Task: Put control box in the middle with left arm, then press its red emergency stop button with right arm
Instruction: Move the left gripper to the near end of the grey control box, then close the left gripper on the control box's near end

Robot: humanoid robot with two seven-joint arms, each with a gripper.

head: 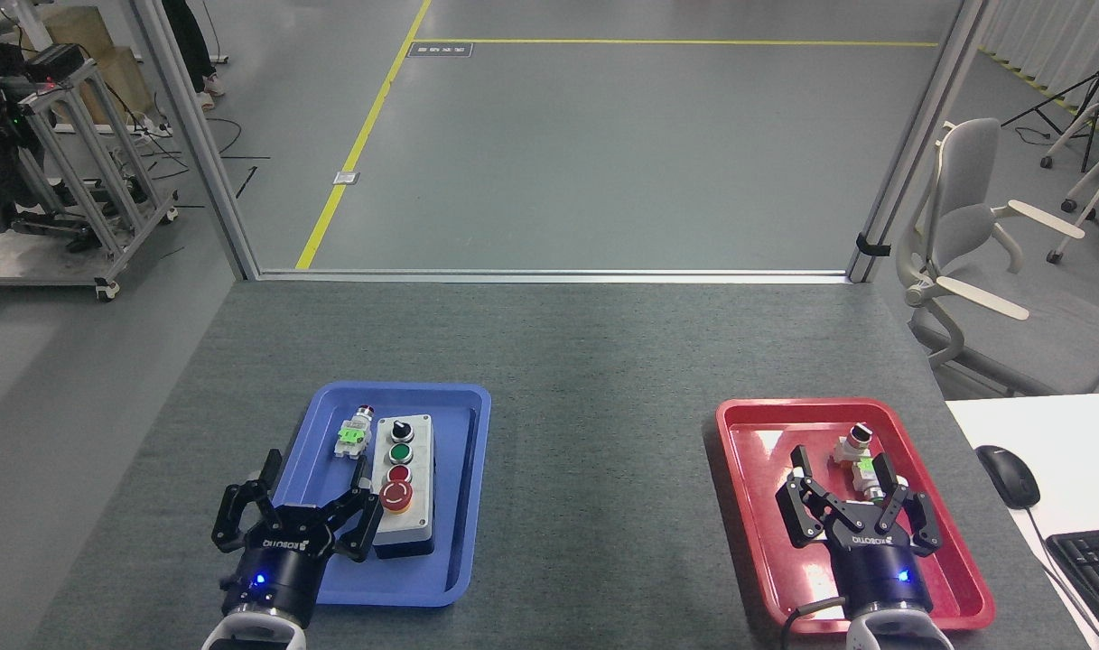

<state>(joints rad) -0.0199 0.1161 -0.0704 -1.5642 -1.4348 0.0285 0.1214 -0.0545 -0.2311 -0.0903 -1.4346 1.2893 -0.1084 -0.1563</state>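
— While the box (404, 483) lies in the blue tray (463, 506), where in it, exactly?

— Right of the tray's middle, long side running away from us. Its row reads, far to near: black knob (401, 427), green button (401, 452), small red button (399, 474), big red mushroom button (395, 496).

— Anything beside it?

— A small loose part with a green tab (354, 435), just left of the box's far end, same tray.

— And the left gripper (305, 506)?

— Spread wide, holding nothing, over the tray's near left corner. One finger (368, 515) is at the box's near left edge (whether it touches, I cannot tell).

— The right gripper (847, 483)?

— Also wide open and empty, over the red tray (748, 506). Its fingers stand to either side of two more small parts (856, 449), one with a black cap and one with a green tab; I cannot tell if they touch them.

— And the rest?

— Both trays sit well apart on a grey table (594, 397). A mouse (1008, 476) and keyboard (1091, 564) lie on a white desk at the right.
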